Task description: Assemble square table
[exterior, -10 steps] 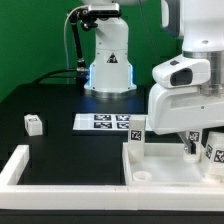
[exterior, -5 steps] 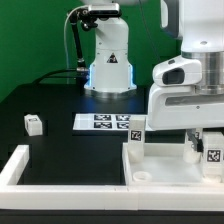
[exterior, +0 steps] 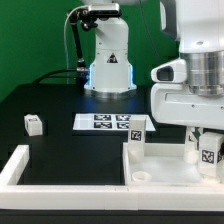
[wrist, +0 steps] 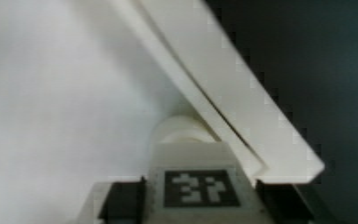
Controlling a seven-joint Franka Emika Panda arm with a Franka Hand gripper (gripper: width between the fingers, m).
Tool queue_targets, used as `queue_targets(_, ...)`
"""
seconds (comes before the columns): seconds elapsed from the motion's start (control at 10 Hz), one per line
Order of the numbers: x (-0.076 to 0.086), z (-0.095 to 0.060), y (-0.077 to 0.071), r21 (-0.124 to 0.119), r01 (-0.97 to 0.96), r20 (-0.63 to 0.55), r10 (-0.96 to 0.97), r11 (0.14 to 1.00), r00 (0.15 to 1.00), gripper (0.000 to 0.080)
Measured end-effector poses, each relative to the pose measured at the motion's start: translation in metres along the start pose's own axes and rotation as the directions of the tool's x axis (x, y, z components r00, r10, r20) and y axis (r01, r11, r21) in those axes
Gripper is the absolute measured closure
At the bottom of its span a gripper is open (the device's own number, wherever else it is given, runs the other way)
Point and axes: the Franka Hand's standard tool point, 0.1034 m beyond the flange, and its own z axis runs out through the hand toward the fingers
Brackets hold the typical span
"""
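The square table's white slab (exterior: 172, 172) lies at the exterior view's lower right, its raised rim around it. One tagged leg (exterior: 137, 136) stands upright at its corner nearest the exterior view's left. My gripper (exterior: 203, 148) hangs over the slab's right part, shut on a second tagged leg (exterior: 209, 155). In the wrist view that leg (wrist: 197, 186) sits between my dark fingers (wrist: 119, 202), above the slab's surface (wrist: 60, 90) and beside its rim (wrist: 229, 90). A third leg block (exterior: 33, 123) lies on the black table at the left.
The marker board (exterior: 103, 122) lies flat in the middle of the table. A white border bar (exterior: 15, 166) runs along the lower left. The robot's base (exterior: 108, 60) stands at the back.
The wrist housing has turned, and my gripper has closed on the held leg. The other parts have not moved.
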Motion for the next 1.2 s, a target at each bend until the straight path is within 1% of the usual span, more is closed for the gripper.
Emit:
queue_targets(0.1, 0.000, 0.001, -0.003, 0.039, -0.200, 0.009, 0.200, 0.979, 0.980, 0.0508)
queue_targets(0.2, 0.000, 0.002, -0.004, 0.065, -0.320, 0.035, 0.318, 0.945, 0.947, 0.0508)
queue_targets(0.3, -0.001, 0.002, -0.006, 0.068, -0.442, 0.045, 0.440, 0.894, 0.897, 0.0508)
queue_targets(0.4, -0.001, 0.002, -0.006, 0.067, -0.459, 0.046, 0.457, 0.886, 0.888, 0.0508)
queue_targets(0.5, -0.001, 0.002, -0.006, 0.068, -0.435, 0.044, 0.433, 0.898, 0.900, 0.0428)
queue_targets(0.6, -0.001, 0.002, -0.005, 0.064, -0.366, 0.038, 0.364, 0.928, 0.930, 0.0428)
queue_targets(0.7, -0.003, 0.001, -0.005, 0.043, -0.217, 0.029, 0.216, 0.975, 0.976, 0.0246)
queue_targets(0.8, -0.002, -0.002, -0.006, 0.042, -0.054, 0.007, 0.053, 0.998, 0.999, 0.0246)
queue_targets(0.9, -0.003, -0.004, -0.005, 0.017, 0.169, -0.023, -0.169, 0.985, 0.985, 0.0167)
queue_targets(1.0, -0.011, -0.005, -0.005, 0.022, 0.178, -0.037, -0.178, 0.984, 0.983, 0.0155)
queue_targets(1.2, -0.010, -0.004, -0.001, 0.012, 0.317, -0.037, -0.316, 0.948, 0.948, 0.0151)
